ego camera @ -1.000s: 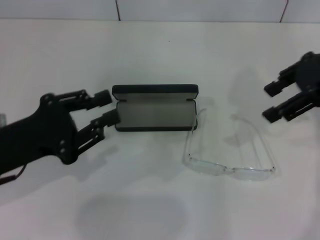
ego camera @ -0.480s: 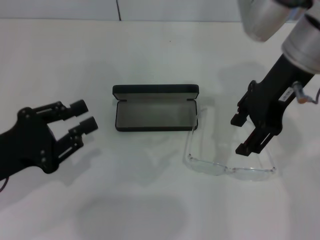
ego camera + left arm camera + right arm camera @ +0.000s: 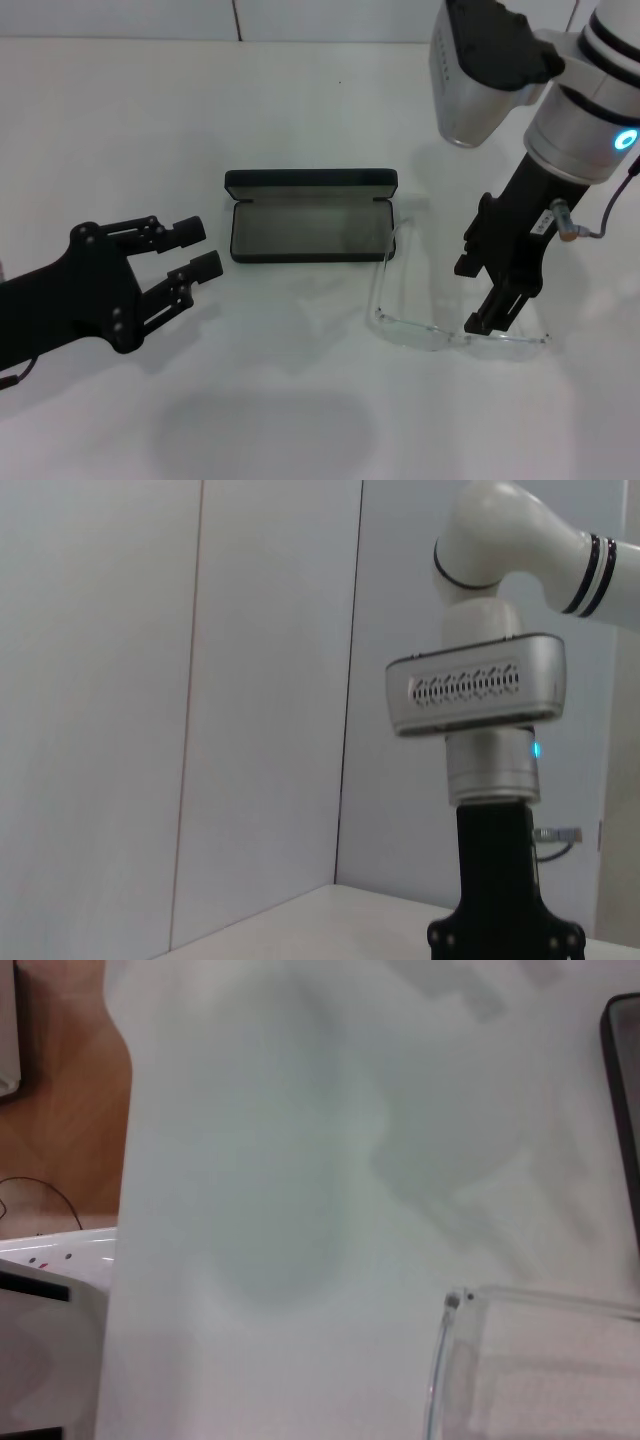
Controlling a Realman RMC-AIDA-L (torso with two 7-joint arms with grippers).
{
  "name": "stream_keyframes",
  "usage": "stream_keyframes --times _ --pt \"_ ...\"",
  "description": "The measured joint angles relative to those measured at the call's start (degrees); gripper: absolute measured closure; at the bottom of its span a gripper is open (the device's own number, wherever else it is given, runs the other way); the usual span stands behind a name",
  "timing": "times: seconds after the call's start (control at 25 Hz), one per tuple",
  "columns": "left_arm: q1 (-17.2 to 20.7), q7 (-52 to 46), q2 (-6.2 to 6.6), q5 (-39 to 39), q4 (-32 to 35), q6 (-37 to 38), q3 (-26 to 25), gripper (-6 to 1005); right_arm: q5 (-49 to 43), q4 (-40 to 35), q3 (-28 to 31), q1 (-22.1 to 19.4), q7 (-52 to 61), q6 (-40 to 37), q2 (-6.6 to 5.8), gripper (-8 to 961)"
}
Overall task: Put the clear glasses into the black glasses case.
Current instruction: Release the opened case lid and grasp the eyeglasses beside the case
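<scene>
The black glasses case (image 3: 308, 230) lies open mid-table, grey lining up, lid standing at its far side. To its right lie the clear glasses (image 3: 420, 336), unfolded, arms pointing away from me, the left arm tip close to the case's right end. My right gripper (image 3: 472, 297) points down over the glasses' front bar, open, one fingertip close to the bar near its middle. The right wrist view shows a glasses hinge corner (image 3: 452, 1305) and the case's edge (image 3: 626, 1110). My left gripper (image 3: 199, 248) hovers open just left of the case, holding nothing.
The white table (image 3: 300, 100) ends at a tiled wall behind. In the right wrist view the table edge drops to a brown floor (image 3: 60, 1110) with cables. The left wrist view shows only the right arm (image 3: 480, 690) against the wall.
The right gripper has settled a little lower and left onto the glasses' front. The left gripper has moved right, closer to the case's left end.
</scene>
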Motion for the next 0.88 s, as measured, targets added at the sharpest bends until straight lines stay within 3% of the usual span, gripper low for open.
stream_keyframes --times 0.88 --pt "-1.9 0.1 -0.02 0.1 -1.5 -1.6 -0.1 648 6.1 6.0 -13.9 -1.0 2.7 11.9 -0.06 272"
